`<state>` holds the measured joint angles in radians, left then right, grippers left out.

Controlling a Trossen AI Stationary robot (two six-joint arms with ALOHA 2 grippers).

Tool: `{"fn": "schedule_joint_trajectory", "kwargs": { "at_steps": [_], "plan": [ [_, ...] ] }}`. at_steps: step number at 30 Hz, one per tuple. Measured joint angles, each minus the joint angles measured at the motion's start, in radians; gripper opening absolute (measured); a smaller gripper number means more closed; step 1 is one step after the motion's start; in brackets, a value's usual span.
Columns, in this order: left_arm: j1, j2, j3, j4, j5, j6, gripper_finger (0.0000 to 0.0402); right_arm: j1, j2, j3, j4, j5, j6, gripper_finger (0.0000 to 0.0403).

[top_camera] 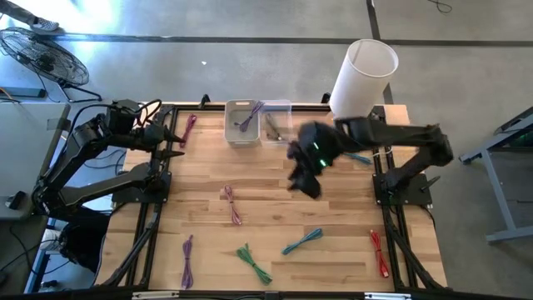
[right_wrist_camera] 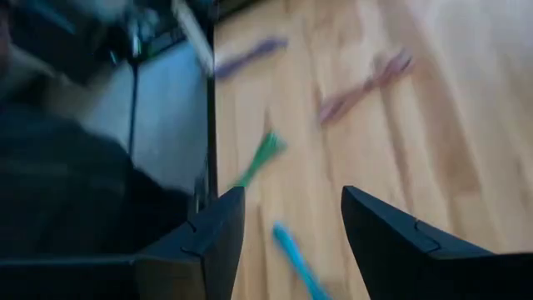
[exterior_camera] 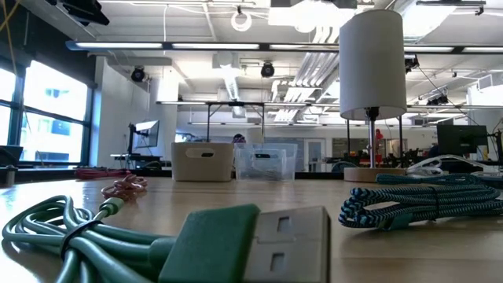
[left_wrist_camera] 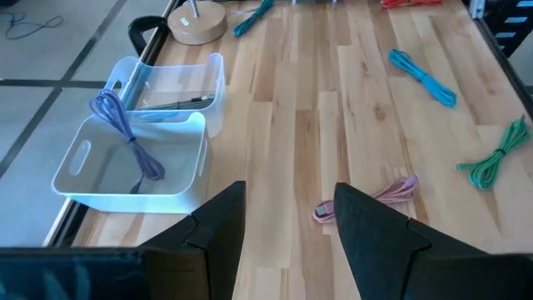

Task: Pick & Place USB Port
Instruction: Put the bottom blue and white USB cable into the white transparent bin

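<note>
**Right Arm Ranges Over the Table With Cables Still to Sort**

While my left end effector (left_wrist_camera: 287, 225) waits with its fingers apart at the table's (top_camera: 333, 212) left edge, my right end effector (right_wrist_camera: 291, 233) hangs over the middle of the boards, fingers spread and carrying nothing. A purple cable (top_camera: 247, 117) already lies draped in the white bin (top_camera: 241, 133) at the far edge, with the clear bin (top_camera: 279, 125) just beside it. Loose cables remain on the wood: pink (top_camera: 232, 204), green (top_camera: 253, 262), blue (top_camera: 301, 241), red (top_camera: 378, 252) and a second purple one (top_camera: 186, 260).

My judgement is that the step in hand is the reach for the next cable. To do it well I should settle on one bundle, come straight down over its thick middle with the fingers straddling it, and close only once both tips are level with the wood.

My right wrist view is smeared, so I cannot say which cable I am heading for. From above, my own arm hides the boards beneath it. At table height, a green plug (exterior_camera: 251, 244) fills the foreground and blocks part of the surface.
</note>
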<state>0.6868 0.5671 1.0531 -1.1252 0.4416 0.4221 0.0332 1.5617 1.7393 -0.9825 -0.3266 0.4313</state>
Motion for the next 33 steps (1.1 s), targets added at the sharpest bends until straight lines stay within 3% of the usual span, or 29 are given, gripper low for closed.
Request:
{"fn": "schedule_joint_trajectory", "kwargs": {
  "at_steps": [3, 6, 9, 13, 19, 27, 33],
  "plan": [
    [0.000, 0.000, 0.000, -0.001, 0.002, -0.001, 0.0179, 0.090, -0.027, -0.001, -0.095, 0.113, 0.011, 0.0192],
    [0.000, 0.000, 0.000, -0.001, 0.074, -0.015, 0.0179, 0.163, -0.029, -0.001, -0.186, 0.230, 0.039, 0.0193],
    [0.000, 0.000, 0.000, 0.000, 0.136, -0.015, 0.0179, 0.218, -0.008, -0.002, -0.250, 0.281, 0.078, 0.0193],
    [0.000, 0.000, 0.000, -0.002, 0.143, -0.015, 0.0179, 0.269, 0.023, -0.002, -0.251, 0.255, 0.165, 0.0193],
    [0.000, 0.000, 0.000, -0.004, 0.144, -0.009, 0.0179, 0.339, 0.067, -0.002, -0.241, 0.212, 0.171, 0.0193],
    [0.000, 0.000, 0.000, -0.002, 0.100, 0.018, 0.0179, 0.442, 0.152, -0.002, -0.038, 0.232, -0.008, 0.0193],
    [0.000, 0.000, 0.000, -0.001, 0.125, 0.019, 0.0179, 0.485, 0.215, -0.002, -0.058, 0.268, -0.026, 0.0193]
  ]
}}
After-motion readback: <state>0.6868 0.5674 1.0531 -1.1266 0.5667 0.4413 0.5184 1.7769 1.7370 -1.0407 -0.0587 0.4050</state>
